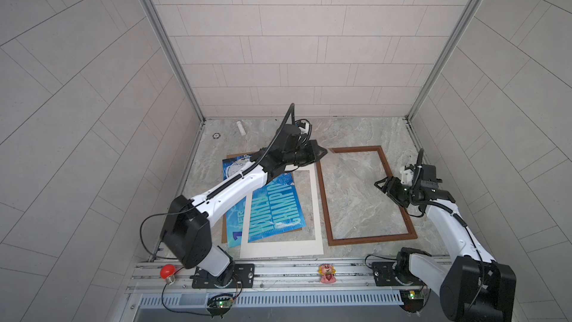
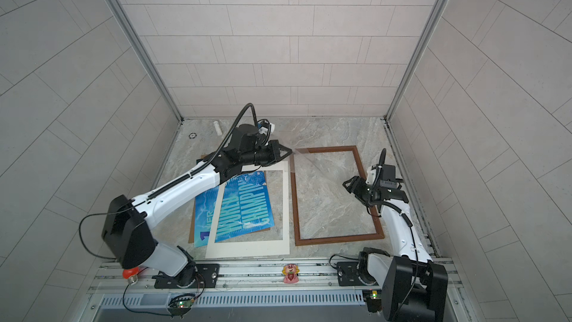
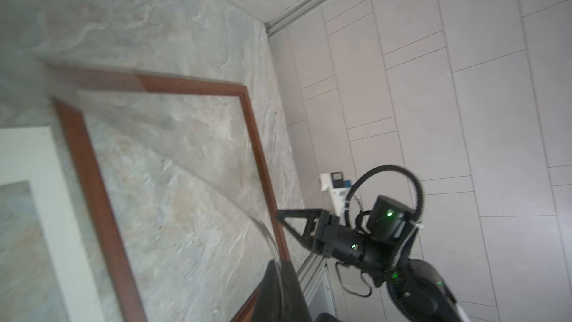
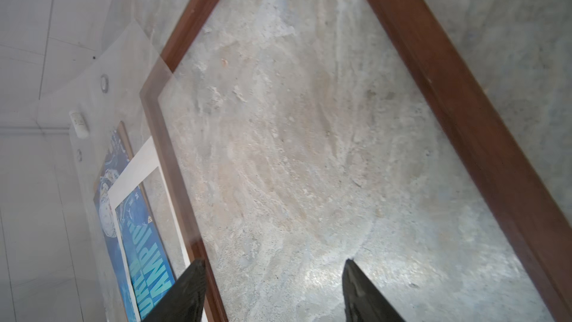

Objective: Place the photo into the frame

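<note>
Two arms and five flat items on the bench (image 1: 356, 131); hazards first, largest item down.

1. frame (image 1: 371, 238): flat on the bench, right of centre in both top views; only bench surface shows inside it; we judge it light enough to skid if the sheet's edge or the right arm catches a rail.
2. clear sheet (image 4: 136, 51): one corner pinched and held up near the frame's far left corner, the rest bowing down over the frame; we reckon a corner pinch on so large a sheet may slip or kink it; how much of it rests on the frame we cannot tell.
3. mat (image 1: 281, 250): just beside the frame's left rail, lapping over the photo; moving it may drag what lies beneath.
4. photo (image 1: 272, 209): face up on the backing board, left of the frame, not in it; one part under the mat, another hidden by the left arm; thin, so we expect a careless edge grab to crease it.
5. backing board (image 2: 191, 233): only brown margins show.

Poses: left arm stretched far over photo and mat; left end effector (image 2: 290, 150) clamped tight on the sheet's corner; right arm folded by the frame's right rail; right end effector (image 4: 275, 261) hovering above that rail, pointed inward, fingers wide, holding nothing.
</note>
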Robot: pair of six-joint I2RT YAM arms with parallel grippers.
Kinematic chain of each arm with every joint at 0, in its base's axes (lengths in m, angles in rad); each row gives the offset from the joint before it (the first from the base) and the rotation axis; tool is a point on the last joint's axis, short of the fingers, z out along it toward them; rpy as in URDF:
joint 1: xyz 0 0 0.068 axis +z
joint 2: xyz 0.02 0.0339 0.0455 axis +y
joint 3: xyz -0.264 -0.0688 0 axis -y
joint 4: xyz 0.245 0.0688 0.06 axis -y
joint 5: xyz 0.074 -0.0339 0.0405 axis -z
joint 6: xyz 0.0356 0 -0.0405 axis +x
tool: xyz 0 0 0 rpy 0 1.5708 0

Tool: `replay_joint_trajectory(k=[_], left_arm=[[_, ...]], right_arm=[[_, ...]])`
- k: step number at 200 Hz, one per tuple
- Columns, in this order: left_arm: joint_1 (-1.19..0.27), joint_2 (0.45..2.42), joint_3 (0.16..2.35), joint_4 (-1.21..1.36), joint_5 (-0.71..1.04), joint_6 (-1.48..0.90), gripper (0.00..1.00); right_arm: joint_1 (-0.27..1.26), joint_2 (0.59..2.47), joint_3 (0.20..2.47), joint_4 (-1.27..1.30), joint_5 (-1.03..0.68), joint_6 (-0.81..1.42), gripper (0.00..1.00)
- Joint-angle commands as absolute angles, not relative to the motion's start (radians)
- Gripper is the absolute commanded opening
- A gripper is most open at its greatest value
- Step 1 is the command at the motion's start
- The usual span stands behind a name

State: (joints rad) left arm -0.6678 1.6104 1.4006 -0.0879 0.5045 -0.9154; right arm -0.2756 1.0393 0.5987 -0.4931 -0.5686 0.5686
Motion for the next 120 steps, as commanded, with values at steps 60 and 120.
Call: replay_joint_trajectory(k=[60,120], left_arm=[[-0.812,1.954,2.084,-0.073,0.653,-0.883,0.00],[-0.816,1.775,1.353,0.298,0.517,-1.003,0.00]], right_arm=[[-0.595,0.856,0.481,-0.512,-0.488,0.528,0.67],[-0.655,0.938,0.480,-0.480,-0.404,0.485,0.71]])
